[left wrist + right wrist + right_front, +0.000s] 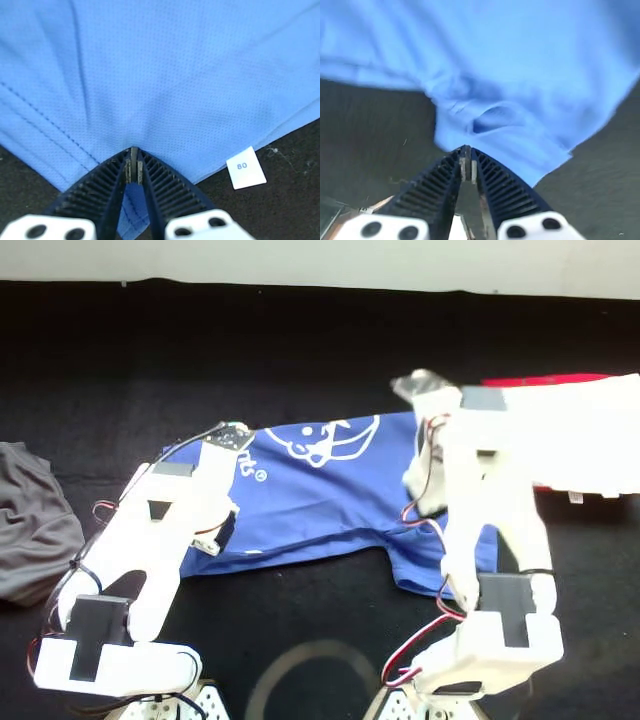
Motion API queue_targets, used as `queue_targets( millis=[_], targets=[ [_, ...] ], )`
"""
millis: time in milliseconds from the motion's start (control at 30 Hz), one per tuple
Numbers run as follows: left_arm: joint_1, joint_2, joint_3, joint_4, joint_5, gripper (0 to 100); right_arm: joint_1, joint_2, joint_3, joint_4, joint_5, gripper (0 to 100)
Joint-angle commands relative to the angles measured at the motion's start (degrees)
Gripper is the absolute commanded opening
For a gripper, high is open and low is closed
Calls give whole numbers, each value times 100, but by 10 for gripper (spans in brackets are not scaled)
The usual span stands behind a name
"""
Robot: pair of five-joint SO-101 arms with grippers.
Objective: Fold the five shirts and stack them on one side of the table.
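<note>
1. The blue shirt (320, 500) lies spread in the middle of the high view on the black table (300, 350). Its white printed drawing sits towards the upper edge of the cloth.
2. The left claw (228, 435) is at the shirt's lower left corner in the high view. In the left wrist view the claw (133, 165) is closed tight on a pinch of the blue shirt (165, 75), and the cloth puckers into creases that run to the tips.
3. A small white tag (245, 167) sticks out from the shirt's hem, just beside the left claw.
4. The right claw (420, 388) is over the shirt's lower right part in the high view. In the right wrist view the claw (466, 167) is closed, and the blue shirt (495, 60) lies below its tips.
5. A grey shirt (30, 525) lies crumpled at the left edge of the high view, well apart from the blue one.
6. A red shirt (545, 380) shows at the upper right, behind the right arm.
</note>
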Motion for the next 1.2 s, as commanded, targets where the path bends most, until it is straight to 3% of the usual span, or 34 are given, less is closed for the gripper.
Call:
queue_targets(
  millis=[0, 167, 333, 833, 1167],
  targets=[
    [-154, 13, 22, -105, 18, 9, 92, -4, -207, -699, 18, 6],
    [-154, 13, 22, -105, 18, 9, 66, -4, 1007, -2009, 35, 6],
    [-154, 13, 22, -105, 18, 9, 66, -13, 1771, -2308, 53, 6],
    [-154, 13, 22, -105, 18, 9, -110, -75, 2009, -295, 62, 6],
    [-154, 13, 13, -105, 18, 9, -101, -1938, 2651, -453, 70, 6]
  ],
)
